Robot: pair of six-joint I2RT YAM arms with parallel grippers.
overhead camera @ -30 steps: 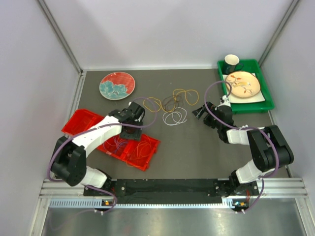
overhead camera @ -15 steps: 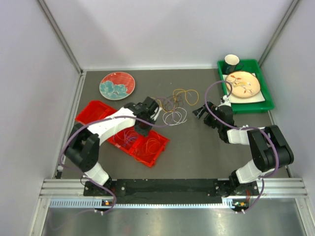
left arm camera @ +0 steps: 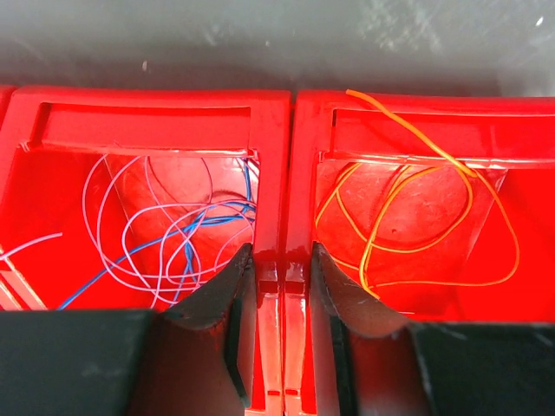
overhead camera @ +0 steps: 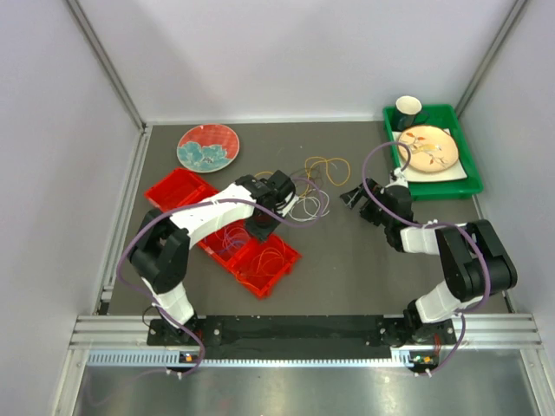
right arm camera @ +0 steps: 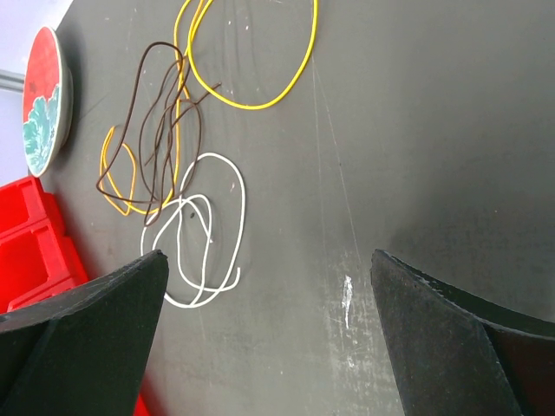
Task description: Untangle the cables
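Note:
The loose cables lie mid-table: a yellow loop [overhead camera: 327,168] [right arm camera: 251,61], a dark brown one [overhead camera: 299,183] [right arm camera: 165,139] and a white one [overhead camera: 308,206] [right arm camera: 204,230]. A red tray [overhead camera: 178,187] holds more of them: blue and white cables [left arm camera: 173,234] in one compartment, orange cables [left arm camera: 416,217] in the other. My left gripper [overhead camera: 264,221] [left arm camera: 282,251] is shut on the tray's divider wall [left arm camera: 282,173] between those two compartments. Right of the loose cables, my right gripper [overhead camera: 354,198] [right arm camera: 269,264] hangs wide open over bare table, holding nothing.
A red and teal plate [overhead camera: 208,147] lies at the back left. A green tray [overhead camera: 473,178] at the back right holds a cup [overhead camera: 408,108] and a patterned plate [overhead camera: 427,149]. White walls enclose the table on three sides.
My left gripper has shut on the red tray's divider and dragged the tray to the right, toward the loose cables. The right arm has not moved.

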